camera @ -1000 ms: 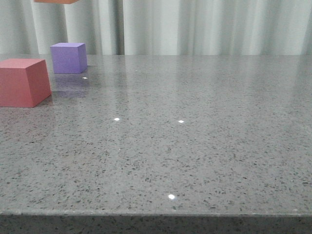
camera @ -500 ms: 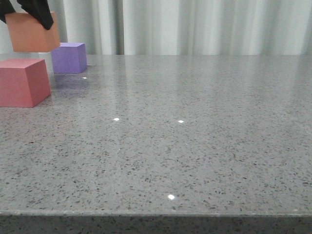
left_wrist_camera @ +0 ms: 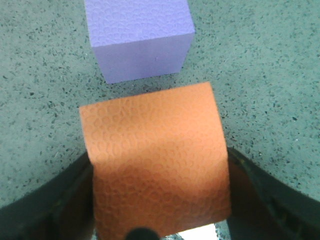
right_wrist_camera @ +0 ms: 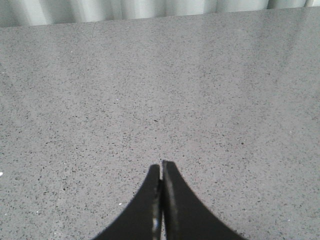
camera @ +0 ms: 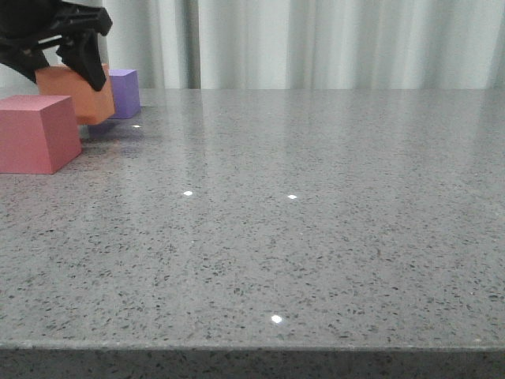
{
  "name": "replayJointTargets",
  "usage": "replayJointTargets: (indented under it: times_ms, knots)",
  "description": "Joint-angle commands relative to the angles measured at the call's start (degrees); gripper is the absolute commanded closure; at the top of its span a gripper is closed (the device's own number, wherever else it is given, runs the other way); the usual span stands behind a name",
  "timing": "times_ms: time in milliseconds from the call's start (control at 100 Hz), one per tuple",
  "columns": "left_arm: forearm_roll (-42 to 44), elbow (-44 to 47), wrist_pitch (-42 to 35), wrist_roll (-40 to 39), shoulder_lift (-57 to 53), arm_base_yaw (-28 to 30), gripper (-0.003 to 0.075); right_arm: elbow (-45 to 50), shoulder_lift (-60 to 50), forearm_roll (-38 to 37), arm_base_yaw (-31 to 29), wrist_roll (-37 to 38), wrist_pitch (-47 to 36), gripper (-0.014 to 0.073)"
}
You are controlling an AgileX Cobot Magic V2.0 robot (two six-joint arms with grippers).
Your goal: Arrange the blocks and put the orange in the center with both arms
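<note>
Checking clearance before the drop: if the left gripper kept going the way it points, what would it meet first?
Probably bare table: the left gripper, shut on the orange cube, points down just short of the purple cube. Depth is uncertain.

Orange cube [camera: 77, 93] tilted between pinkish-red cube [camera: 38, 133] and purple cube [camera: 125, 91], seemingly airborne.

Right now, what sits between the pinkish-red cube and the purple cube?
The orange cube, gripped by the left gripper, hangs between the pinkish-red cube and purple cube in the front view.

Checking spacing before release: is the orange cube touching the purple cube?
Apart. The left wrist view shows a strip of bare table between the orange cube, held in the left end effector, and the purple cube.
</note>
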Motion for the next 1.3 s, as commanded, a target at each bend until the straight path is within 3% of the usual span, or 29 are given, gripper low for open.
replayJointTargets:
  times_ms: [0,180,400,470,960,1290]
  knots:
    - [-0.9,-1.4,-3.2,0.2,-1.7,0.1,0.0396,-1.4,0.0,-1.4,-0.2,-0.4,-4.0,0.066]
    - [-0.9,-1.4,-2.4,0.2,-0.8,0.1,0.0374,-1.4,0.0,-1.4,-0.2,-0.4,-4.1,0.066]
    - [-0.9,-1.4,-1.9,0.2,-0.8,0.1,0.0115,-1.4,0.0,-1.4,-0.2,-0.4,-4.1,0.066]
    - [-0.9,-1.4,-1.9,0.2,-0.8,0.1,0.0077,-1.4,0.0,-1.4,-0.2,-0.4,-4.1,0.066]
    - [0.3,-0.2,-1.5,0.2,-16.9,0.1,0.0078,-1.4,0.0,-1.4,-0.2,-0.4,-4.1,0.066]
    - [3.4,17.2,-10.7,0.2,-39.3,0.1,0.0078,-1.4,0.0,-1.4,-0.2,-0.4,-4.0,0.066]
